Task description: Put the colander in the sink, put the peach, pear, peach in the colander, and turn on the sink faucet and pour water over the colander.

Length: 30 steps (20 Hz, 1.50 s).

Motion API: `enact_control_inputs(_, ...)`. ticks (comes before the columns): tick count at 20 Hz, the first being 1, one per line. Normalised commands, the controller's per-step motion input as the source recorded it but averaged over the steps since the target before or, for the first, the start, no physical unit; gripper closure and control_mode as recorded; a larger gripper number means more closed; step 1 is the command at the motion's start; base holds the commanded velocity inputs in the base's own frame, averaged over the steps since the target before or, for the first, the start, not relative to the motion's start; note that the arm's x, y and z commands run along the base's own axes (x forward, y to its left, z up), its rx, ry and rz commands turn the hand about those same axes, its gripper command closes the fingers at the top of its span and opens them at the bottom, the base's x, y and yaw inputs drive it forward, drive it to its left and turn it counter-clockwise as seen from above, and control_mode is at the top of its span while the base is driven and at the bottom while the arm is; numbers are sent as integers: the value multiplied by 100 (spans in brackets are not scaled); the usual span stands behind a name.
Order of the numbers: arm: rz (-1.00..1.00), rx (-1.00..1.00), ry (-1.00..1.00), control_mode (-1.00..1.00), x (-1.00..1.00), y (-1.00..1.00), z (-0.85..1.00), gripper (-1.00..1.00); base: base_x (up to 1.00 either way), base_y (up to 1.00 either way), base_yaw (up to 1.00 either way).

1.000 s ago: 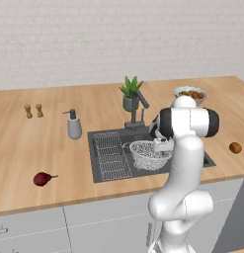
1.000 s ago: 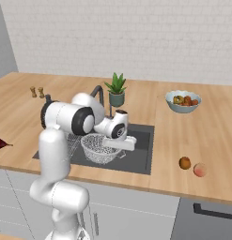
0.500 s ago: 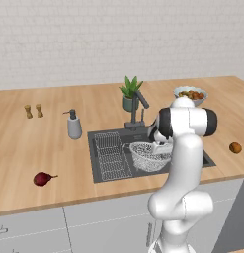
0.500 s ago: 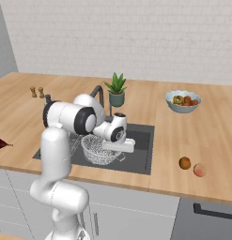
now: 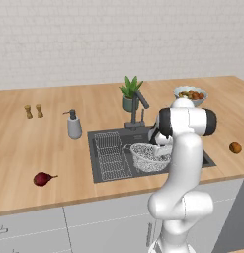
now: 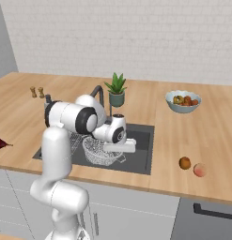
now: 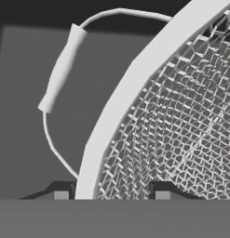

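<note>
The white arm rises from the base, folds at a high elbow and bends its forearm down into the sink (image 5: 197, 154), so the hand sits low at the colander (image 5: 149, 157). In the hand view the pincer (image 7: 111, 194) straddles the colander's (image 7: 149, 116) pale rim, one dark fingertip (image 7: 60, 194) outside the wall and the other inside over the mesh; the jaws stand open with that rim between them. A thin wire handle with a pale sleeve arcs off the rim over the dark sink floor.

The colander (image 6: 102, 151) sits inside the sink (image 6: 141, 154), in its right part beside the wire rack (image 5: 111, 153). The faucet (image 5: 138, 109) stands at the sink's back edge, with a potted plant (image 5: 129, 94) just behind it and a soap dispenser (image 5: 74, 126) off the sink's back left corner. The pear (image 5: 42, 179) lies near the worktop's (image 5: 34, 148) front edge, well left of the sink. Two small shakers (image 5: 33, 110) stand toward the back left. A bowl of mixed fruit (image 6: 183, 101) sits toward the back right. Two round fruits, an orange one (image 6: 185, 162) and a pinker peach (image 6: 200, 169), lie close together near the front edge, right of the sink. A pale brick wall backs the worktop; grey cabinet fronts run below.

The hand is hidden behind the forearm in the left base view, and the fingertips are barely visible at the bottom of the hand view.
</note>
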Motion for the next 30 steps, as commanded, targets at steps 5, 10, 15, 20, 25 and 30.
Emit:
enact_control_inputs(5, 0, -4, -3, -100, 0, -3, -7, 100, 0, 0, 0)
enact_control_inputs(10, 0, -1, -6, -100, 0, 3, -1, 100, 0, 0, 0)
enact_control_inputs(15, 0, 0, -7, -100, -1, 0, 11, -100, 0, 0, 0)
enact_control_inputs(20, 0, 0, -4, -100, -6, 0, 27, -100, 0, 0, 0)
enact_control_inputs(25, 0, 1, 0, -100, -14, 0, 49, -100, 0, 0, 0)
enact_control_inputs(30, -1, 7, 0, -100, -24, -6, 61, -100, 0, 0, 0)
